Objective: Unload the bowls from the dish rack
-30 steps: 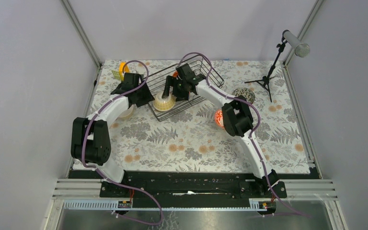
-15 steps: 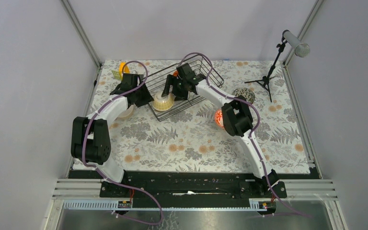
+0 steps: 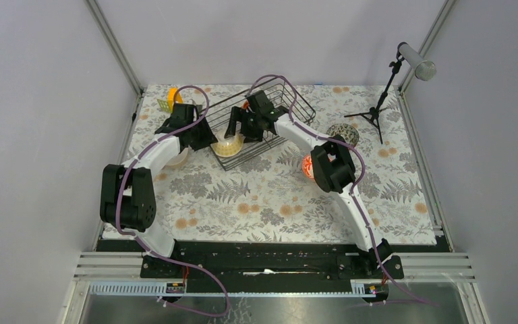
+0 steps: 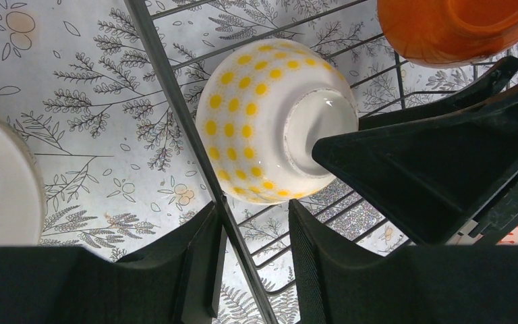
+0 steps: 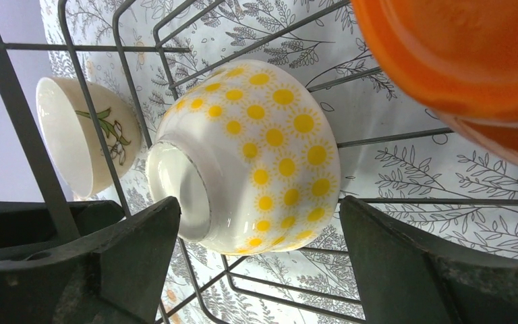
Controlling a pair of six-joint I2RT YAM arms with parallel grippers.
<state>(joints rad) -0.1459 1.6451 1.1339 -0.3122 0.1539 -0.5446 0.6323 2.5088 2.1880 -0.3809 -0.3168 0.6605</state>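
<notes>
Yellow-dotted bowl (image 5: 249,155) lies tipped inside dish rack (image 3: 290,94), between spread fingers of right gripper (image 5: 256,263), ready for grasp. Left gripper (image 4: 253,270) pinches rack wire, likely steadying it.

Plain pale grey walls (image 3: 34,101) enclose the worktop (image 3: 270,202), which is covered by a floral cloth with grey leaves and orange blossoms. A black tripod stand (image 3: 378,108) carrying a grey cylinder occupies the far right corner; aluminium rails (image 3: 445,263) border the near edge.

Five bowls (image 3: 230,144); one dish rack (image 3: 295,101)
</notes>
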